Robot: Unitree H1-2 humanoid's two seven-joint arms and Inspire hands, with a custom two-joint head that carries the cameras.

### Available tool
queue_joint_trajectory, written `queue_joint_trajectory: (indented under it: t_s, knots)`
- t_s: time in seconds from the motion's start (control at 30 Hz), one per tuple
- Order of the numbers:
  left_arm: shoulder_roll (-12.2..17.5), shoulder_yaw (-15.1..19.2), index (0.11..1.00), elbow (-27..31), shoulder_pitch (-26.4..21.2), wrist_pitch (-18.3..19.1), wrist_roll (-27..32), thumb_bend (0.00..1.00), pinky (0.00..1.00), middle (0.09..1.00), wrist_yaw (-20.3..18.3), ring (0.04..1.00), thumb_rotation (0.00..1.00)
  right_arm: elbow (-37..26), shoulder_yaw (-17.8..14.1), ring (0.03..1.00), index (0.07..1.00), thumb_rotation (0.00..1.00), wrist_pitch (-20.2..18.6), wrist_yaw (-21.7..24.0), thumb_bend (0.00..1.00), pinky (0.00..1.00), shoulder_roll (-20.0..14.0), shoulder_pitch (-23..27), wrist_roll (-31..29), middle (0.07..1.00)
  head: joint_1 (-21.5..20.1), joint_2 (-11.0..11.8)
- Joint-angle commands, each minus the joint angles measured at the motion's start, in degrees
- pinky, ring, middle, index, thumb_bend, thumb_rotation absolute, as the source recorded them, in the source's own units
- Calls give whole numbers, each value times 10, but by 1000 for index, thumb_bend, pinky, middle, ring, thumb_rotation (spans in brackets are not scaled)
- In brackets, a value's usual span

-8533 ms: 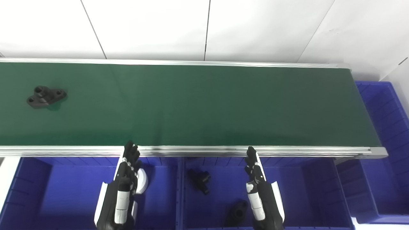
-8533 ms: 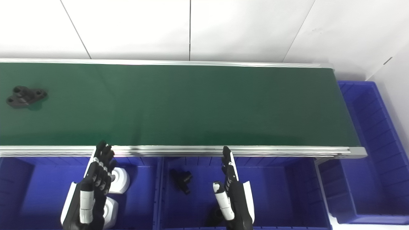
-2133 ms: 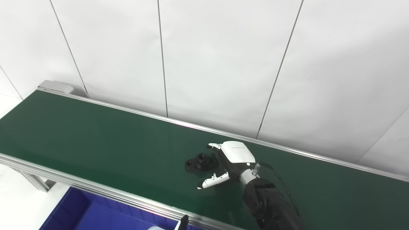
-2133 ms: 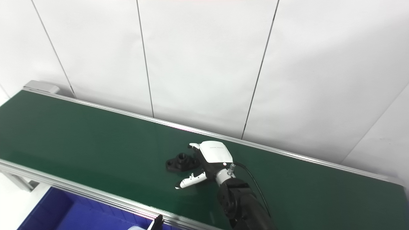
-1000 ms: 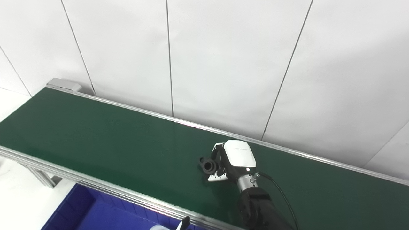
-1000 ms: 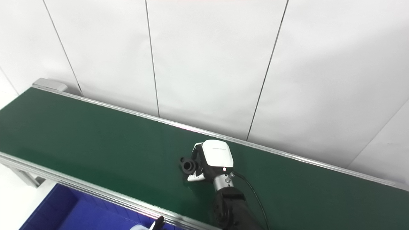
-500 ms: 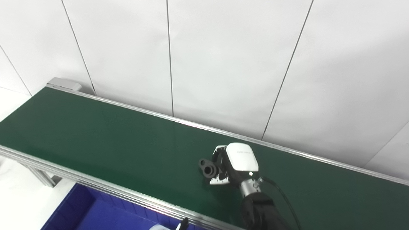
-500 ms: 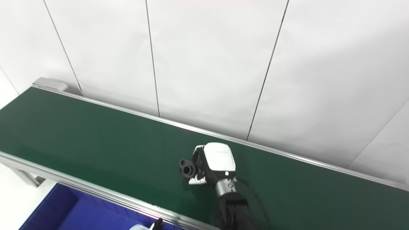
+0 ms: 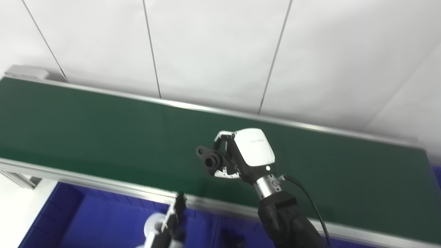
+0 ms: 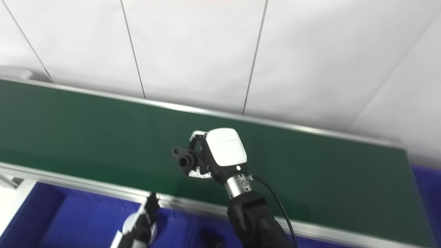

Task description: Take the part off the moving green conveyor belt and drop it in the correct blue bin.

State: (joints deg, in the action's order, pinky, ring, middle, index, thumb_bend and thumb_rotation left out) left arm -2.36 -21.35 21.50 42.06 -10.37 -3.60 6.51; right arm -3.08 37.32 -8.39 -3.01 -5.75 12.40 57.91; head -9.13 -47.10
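The right hand (image 9: pixel 241 158) is gripping the black part (image 9: pixel 210 159) and holding it above the green belt (image 9: pixel 86 127), near the belt's front rail (image 9: pixel 103 182). The fingers (image 9: pixel 225 137) are holding the part by one end, so much of it is showing past them.

The grip looks partial: much of the part is sticking out beyond the fingers, so a quick swing toward the bins could let it twist or slip out, and it would probably land back on the belt and be carried away. Dropping it into the wrong bin (image 9: pixel 79 220) is the other risk, since a white piece (image 9: pixel 153 225) is lying in the left compartment and a dark piece (image 9: pixel 232 239) in the next one; the black part most likely belongs with the dark piece.

The left hand (image 9: pixel 174 224) is waiting low over the bins, blurred; whether it is open or closed I cannot tell.

The part is matte black, probably plastic, with a short round tube facing the camera and a flat ear with a hole. The belt is smooth and slightly glossy, edged by aluminium rails. The bins are hard blue plastic with ribbed walls.
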Motion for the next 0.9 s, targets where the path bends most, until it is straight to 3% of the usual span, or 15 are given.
queue_joint_trajectory:
  t_s: [0.0,0.27,0.5,0.67,0.87]
  knots:
    - [-25,-19,1000,24,6,-3,14,683,1000,1000,-10,1000,993,-60,-14,189,486,148,-15,22,505,132,-1,-9,15,286,-2,-1]
    - [-4,7,1000,64,3,35,51,701,1000,1000,-20,1000,978,-189,-38,198,486,146,-19,88,506,138,-15,-119,53,297,-67,-37]
    - [8,23,1000,85,1,57,66,701,1000,1000,-34,1000,989,-292,-52,183,485,149,-5,144,504,125,-28,-235,93,286,-93,-45]
    - [16,33,1000,83,2,58,81,703,1000,1000,-44,1000,986,-326,-68,171,485,145,19,123,507,122,-56,-319,95,270,-99,-46]
    - [21,41,1000,82,0,60,90,702,1000,1000,-54,1000,980,-340,-84,171,485,140,41,96,510,114,-79,-383,106,268,-111,-46]
